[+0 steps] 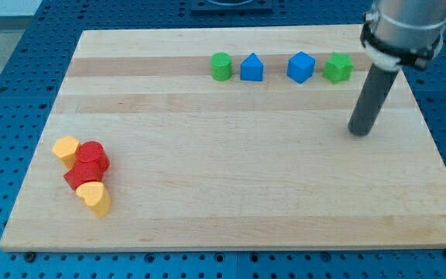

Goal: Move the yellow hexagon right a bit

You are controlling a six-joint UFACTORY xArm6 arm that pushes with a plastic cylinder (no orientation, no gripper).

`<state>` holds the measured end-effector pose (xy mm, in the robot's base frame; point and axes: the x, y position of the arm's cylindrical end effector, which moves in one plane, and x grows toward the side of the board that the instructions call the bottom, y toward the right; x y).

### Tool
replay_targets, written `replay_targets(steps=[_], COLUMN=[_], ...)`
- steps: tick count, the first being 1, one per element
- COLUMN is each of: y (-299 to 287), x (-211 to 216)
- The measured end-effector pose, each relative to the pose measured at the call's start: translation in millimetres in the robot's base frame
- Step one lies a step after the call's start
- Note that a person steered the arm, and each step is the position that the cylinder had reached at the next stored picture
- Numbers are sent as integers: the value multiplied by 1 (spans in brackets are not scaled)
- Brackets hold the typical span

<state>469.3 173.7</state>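
The yellow hexagon (66, 149) lies at the view's left of the wooden board (231, 194), touching a red block (94, 156). Below that sit a second red block (80, 177) and a yellow heart-shaped block (94, 197), all in one tight cluster. My tip (358, 132) rests on the board far to the view's right, well apart from the hexagon and below the green star-like block (337, 68).
Along the view's top stand a green cylinder (221, 67), a blue house-shaped block (252, 68), a blue hexagonal block (301, 67) and the green star-like block. The board lies on a blue perforated table (22, 77).
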Motion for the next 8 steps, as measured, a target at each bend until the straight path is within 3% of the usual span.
replay_targets(steps=[1, 3, 5, 6, 8], y=[-74, -217, -249, -305, -344], x=[25, 12, -14, -56, -58])
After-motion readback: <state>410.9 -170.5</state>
